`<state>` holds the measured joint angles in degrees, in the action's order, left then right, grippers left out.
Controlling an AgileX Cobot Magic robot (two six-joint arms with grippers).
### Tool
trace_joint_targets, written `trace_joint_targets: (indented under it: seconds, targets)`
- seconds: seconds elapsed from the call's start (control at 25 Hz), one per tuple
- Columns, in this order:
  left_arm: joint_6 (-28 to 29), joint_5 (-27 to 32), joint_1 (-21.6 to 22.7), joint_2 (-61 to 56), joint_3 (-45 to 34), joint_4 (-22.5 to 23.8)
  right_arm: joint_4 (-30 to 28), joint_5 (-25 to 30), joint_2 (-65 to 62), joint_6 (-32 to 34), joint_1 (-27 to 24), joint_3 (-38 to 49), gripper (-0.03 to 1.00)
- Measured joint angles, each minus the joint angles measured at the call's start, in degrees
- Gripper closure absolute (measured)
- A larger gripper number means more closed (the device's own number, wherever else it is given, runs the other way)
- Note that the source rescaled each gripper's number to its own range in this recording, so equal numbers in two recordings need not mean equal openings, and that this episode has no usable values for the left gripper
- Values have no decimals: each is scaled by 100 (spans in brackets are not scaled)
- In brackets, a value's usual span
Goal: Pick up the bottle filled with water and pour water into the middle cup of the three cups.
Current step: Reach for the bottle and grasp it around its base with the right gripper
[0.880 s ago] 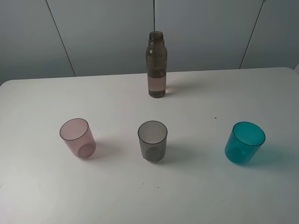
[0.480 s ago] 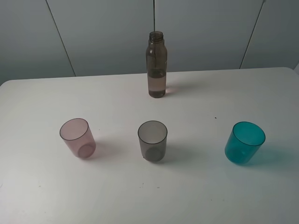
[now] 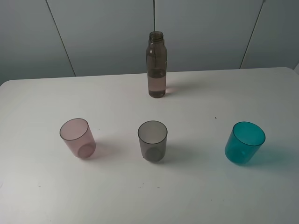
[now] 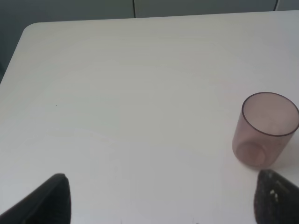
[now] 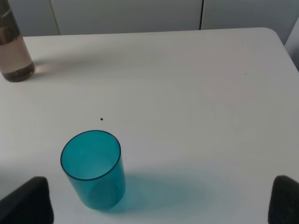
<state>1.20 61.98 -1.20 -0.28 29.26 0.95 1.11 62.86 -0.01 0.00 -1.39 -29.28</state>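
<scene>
White table [image 3: 42, 196] bears bottle [image 3: 157, 70]; grey panelled wall [image 3: 103, 32] behind.

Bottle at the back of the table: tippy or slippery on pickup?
Probably tippy if nudged high: the bottle is tall and slim on a narrow base, though the water sitting in its lower part should steady it. The smooth plastic wall likely grips poorly. The neck looks uncapped, so a tilt may spill.
</scene>
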Motion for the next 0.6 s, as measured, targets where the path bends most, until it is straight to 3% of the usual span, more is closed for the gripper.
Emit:
trace_joint_targets:
  seconds: [0.6]
  targets:
    - [0,0,0,0,0,0,0,0,0,0,0,0,-3]
